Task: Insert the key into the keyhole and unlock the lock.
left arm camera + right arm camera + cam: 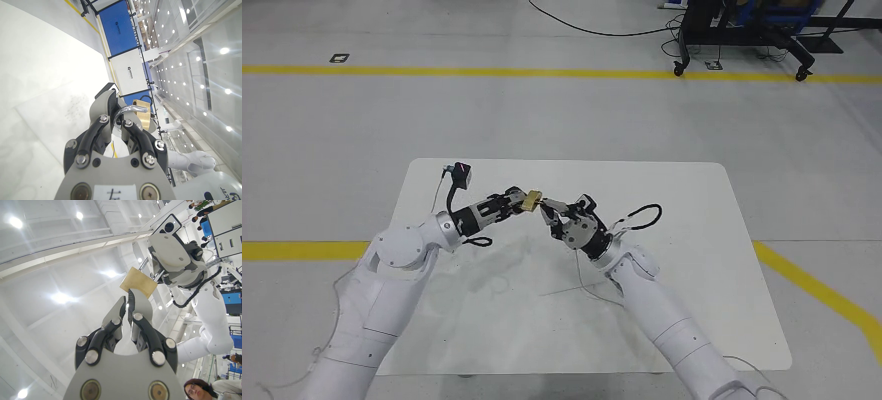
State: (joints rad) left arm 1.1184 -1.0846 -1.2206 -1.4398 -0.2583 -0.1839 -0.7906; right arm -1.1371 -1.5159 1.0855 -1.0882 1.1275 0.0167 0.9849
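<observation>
Gripping the lock [142, 115] by its shackle [130, 109], left gripper [121, 113] meets right gripper [127, 296], pinched shut at its base.

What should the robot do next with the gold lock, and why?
Probably draw the right hand slowly back from the padlock. The left hand grips the shackle, and one hole in the brass body looks empty, so it seems already unlocked.

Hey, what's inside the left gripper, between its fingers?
The left gripper is shut on the padlock's silver shackle; the brass body sticks out past the fingertips. The fingers cover part of the shackle's loop, so how deep it sits between them cannot be told.
</observation>
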